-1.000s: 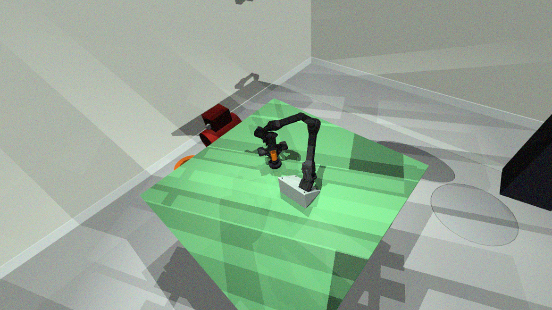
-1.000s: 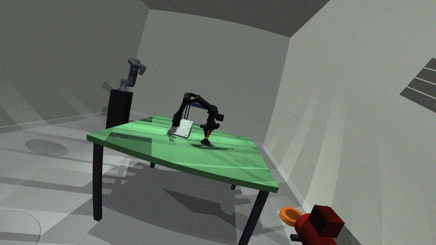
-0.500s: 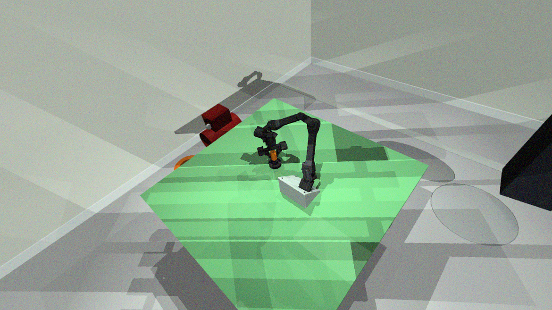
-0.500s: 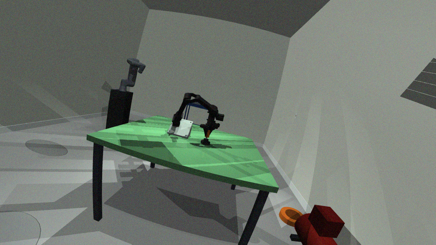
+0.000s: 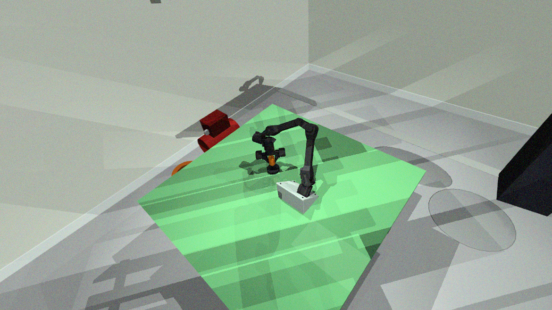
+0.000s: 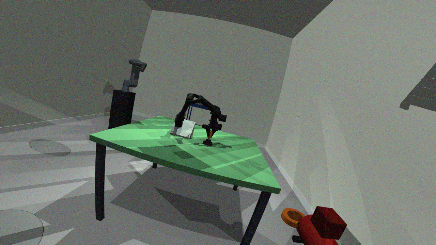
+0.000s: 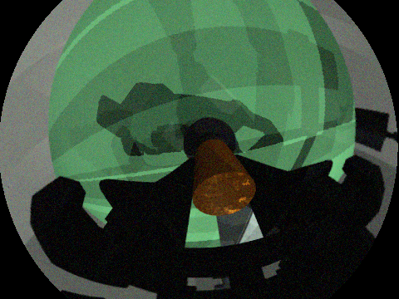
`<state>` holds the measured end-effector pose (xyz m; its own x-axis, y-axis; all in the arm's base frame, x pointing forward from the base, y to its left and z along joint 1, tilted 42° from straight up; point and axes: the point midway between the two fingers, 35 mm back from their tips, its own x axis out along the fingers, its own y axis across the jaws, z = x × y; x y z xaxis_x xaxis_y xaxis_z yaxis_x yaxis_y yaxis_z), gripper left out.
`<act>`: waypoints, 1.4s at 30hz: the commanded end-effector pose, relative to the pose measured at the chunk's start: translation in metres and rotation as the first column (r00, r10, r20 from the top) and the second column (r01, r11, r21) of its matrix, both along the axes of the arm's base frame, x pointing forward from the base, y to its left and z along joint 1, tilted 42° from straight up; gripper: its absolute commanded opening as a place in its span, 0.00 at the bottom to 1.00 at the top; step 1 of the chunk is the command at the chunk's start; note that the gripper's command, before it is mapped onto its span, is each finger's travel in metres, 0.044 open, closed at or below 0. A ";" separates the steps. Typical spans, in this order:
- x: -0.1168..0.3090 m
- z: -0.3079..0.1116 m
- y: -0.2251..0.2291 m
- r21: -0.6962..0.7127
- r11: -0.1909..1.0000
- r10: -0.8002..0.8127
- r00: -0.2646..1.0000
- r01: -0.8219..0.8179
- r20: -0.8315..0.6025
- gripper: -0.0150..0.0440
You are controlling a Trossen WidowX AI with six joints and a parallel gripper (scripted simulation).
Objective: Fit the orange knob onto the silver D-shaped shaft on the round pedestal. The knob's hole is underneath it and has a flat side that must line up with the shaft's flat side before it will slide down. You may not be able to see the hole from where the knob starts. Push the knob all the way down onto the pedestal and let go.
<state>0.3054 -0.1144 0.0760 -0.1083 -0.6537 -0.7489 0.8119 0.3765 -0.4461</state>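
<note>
The orange knob [image 5: 271, 161] [image 6: 210, 134] [image 7: 224, 193] is a long cylinder, held roughly upright. My gripper [image 5: 271, 155] [image 6: 210, 131] [image 7: 214, 159] is shut on it, with one black finger on each side. The dark round pedestal [image 5: 272, 170] [image 6: 207, 143] [image 7: 208, 129] stands directly below the knob on the table. The knob's lower end is over the pedestal; whether it touches it cannot be told. The silver shaft, its flat side and the hole under the knob are hidden.
The green table [image 5: 214, 225] [image 6: 170, 166] carries the arm's light grey wedge-shaped base [image 5: 290, 194] [image 6: 185, 130] beside the pedestal. Striped shadows cross the table. A red object [image 5: 215, 122] [image 6: 328, 223] and an orange ring [image 6: 284, 215] are on the floor beyond the table.
</note>
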 end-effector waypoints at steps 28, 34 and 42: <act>0.000 -0.001 0.001 -0.002 1.000 -0.008 1.000 0.008 0.006 0.25; 0.000 0.002 0.002 -0.004 1.000 -0.027 0.999 0.027 0.023 0.25; 0.000 0.001 0.000 -0.012 0.986 -0.161 0.976 0.165 0.144 0.25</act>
<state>0.3046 -0.1140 0.0765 -0.1116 -0.6538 -0.7484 0.8934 0.2639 -0.3637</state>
